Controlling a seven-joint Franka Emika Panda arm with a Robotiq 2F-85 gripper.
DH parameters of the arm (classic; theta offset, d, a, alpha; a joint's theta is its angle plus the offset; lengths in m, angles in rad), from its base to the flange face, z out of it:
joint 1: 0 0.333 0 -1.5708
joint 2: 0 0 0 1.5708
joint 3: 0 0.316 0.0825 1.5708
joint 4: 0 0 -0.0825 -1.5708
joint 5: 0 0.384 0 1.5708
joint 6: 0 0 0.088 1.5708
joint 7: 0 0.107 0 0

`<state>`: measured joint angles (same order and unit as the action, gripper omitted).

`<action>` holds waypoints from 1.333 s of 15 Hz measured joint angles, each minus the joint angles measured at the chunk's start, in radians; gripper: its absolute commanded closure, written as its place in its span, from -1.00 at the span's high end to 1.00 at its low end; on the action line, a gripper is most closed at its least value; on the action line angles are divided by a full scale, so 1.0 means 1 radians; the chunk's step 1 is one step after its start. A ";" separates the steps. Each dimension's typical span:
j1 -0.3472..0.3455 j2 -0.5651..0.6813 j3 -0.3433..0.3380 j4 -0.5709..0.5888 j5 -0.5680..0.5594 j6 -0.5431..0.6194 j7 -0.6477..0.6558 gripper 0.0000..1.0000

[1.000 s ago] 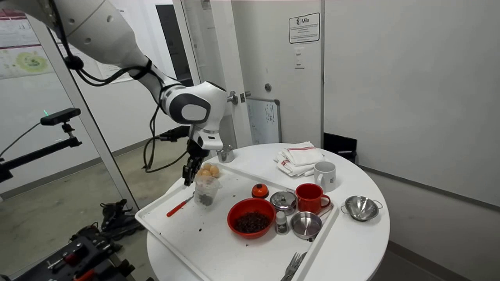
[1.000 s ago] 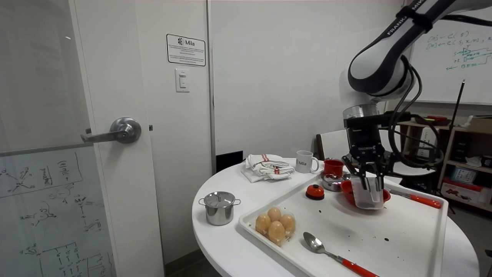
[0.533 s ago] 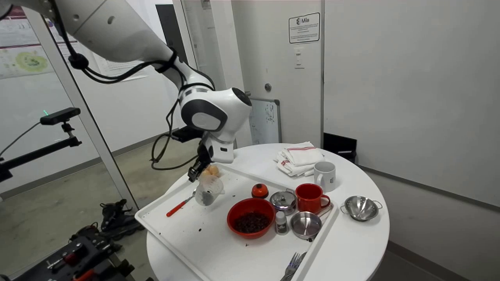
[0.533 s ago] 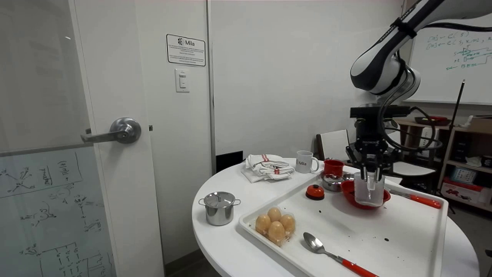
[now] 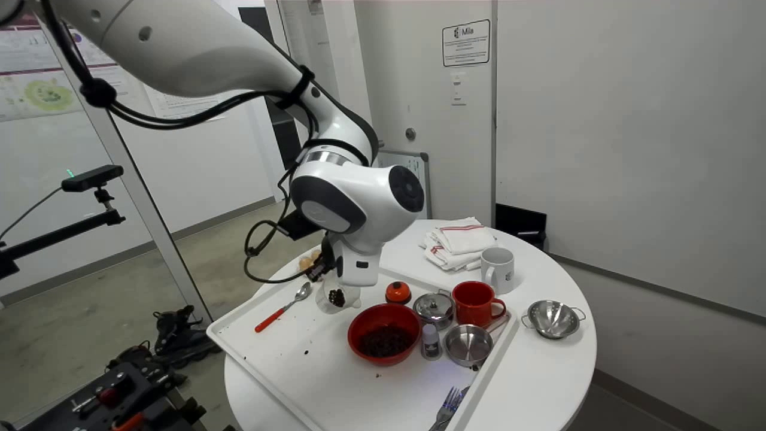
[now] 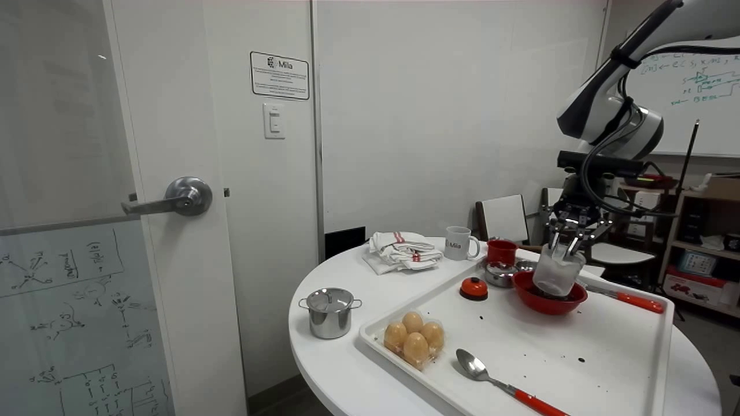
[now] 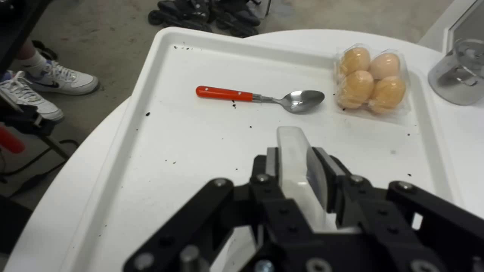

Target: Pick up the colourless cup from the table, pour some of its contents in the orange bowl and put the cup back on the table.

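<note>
So the gripper has the clear cup pinched between its fingers, up off the tray and tilted, right near the red bowl. Dark bits sit in the cup, more in the bowl.

Whitish-clear cup (bowl plain red)

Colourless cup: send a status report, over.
Tool shut on handle of colourless cup. Cup tilted, dark pieces inside. No obstacle seen between cup and red bowl.
</note>
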<state>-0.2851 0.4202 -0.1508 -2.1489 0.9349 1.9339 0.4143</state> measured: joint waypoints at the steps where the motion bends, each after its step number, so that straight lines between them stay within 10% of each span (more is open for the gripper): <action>1: -0.012 -0.001 -0.007 -0.009 0.036 -0.019 -0.050 -0.48; 3: -0.012 0.001 -0.023 -0.012 0.041 -0.023 -0.061 -0.82; 13: 0.062 0.106 -0.020 0.125 -0.073 -0.277 0.033 -0.81; 20: -0.037 0.216 -0.074 0.284 -0.034 -0.505 0.052 -0.81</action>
<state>-0.3223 0.6359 -0.2245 -1.8654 0.9006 1.4289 0.4662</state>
